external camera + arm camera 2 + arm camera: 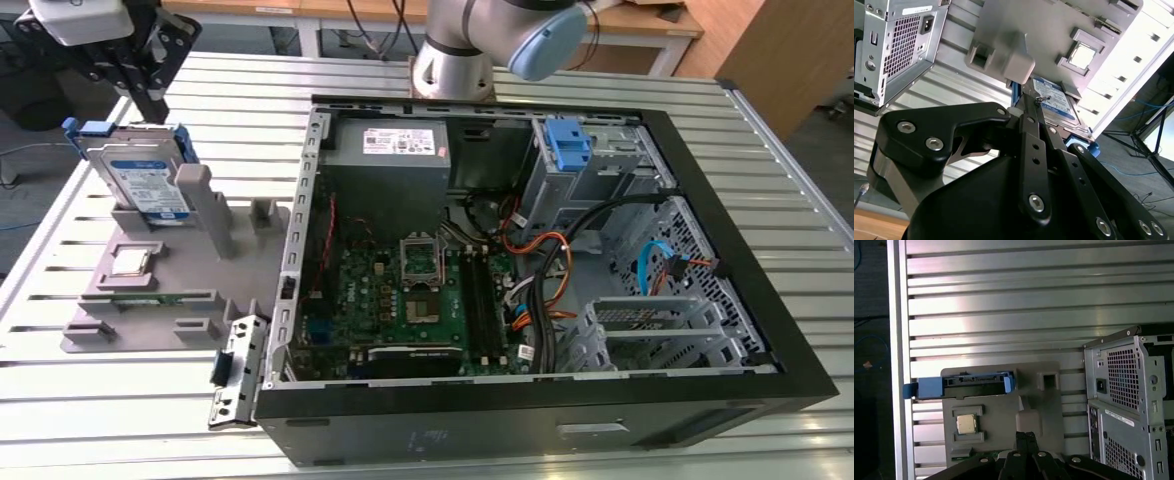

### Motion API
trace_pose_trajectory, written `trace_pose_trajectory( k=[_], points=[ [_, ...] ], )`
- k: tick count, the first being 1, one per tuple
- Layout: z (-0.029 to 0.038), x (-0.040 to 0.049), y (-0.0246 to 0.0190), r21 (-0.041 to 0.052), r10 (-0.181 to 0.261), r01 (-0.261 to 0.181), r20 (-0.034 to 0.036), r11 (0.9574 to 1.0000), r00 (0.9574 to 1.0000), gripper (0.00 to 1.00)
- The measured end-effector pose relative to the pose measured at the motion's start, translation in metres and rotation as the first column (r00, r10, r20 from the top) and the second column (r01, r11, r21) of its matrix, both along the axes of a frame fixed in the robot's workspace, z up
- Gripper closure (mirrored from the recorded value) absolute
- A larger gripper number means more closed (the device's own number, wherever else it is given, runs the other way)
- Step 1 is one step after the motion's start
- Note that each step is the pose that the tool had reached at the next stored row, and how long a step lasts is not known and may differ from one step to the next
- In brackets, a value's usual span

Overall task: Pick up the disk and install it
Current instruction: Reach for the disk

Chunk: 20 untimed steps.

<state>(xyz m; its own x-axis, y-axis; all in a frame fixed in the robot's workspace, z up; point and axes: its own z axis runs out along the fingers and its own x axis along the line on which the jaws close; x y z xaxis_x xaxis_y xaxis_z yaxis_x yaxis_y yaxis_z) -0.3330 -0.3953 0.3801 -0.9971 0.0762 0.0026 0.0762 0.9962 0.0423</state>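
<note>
The disk (139, 178) is seen standing on edge in a slot of the grey fixture (174, 290). The fixture lies on the slatted metal table (240, 90) at the exterior view's left, just beside the open computer case (441, 435). In the exterior view the disk's white-and-blue label is presented face-on, with the blue carrier frame along its upper edge. In the first wrist view the disk (961, 384) is seen edge-on as a narrow blue-framed strip. In the second wrist view a part of its label (1056, 97) is seen past the fingers.

The gripper (151, 104) is held just above the disk's upper edge. Its fingers are pressed together in both wrist views (1026, 435) (1030, 107), with nothing pinched between them. Whether the tips touch the frame cannot be told.

A small square chip (130, 262) is seated flat on the fixture near the disk, and it is also seen in both wrist views (966, 424) (1083, 55).

The case's interior is laid open in the exterior view: a motherboard (414, 290), a power supply (394, 150) and a blue bracket (567, 145) in the drive bay. The case's perforated rear panel is presented in the wrist views (1124, 385) (899, 45).
</note>
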Motion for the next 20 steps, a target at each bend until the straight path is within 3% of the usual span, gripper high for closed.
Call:
trace_pose_trajectory(
  k=[10, 20],
  points=[
    [-0.0117, -0.0076, 0.0115, 0.0000, 0.000, 0.000, -0.0003, 1.0000, 1.0000, 0.90],
    [-0.0211, -0.0260, 0.0217, -0.0001, 0.000, 0.000, -0.0014, 1.0000, 1.0000, 0.90]
  ],
)
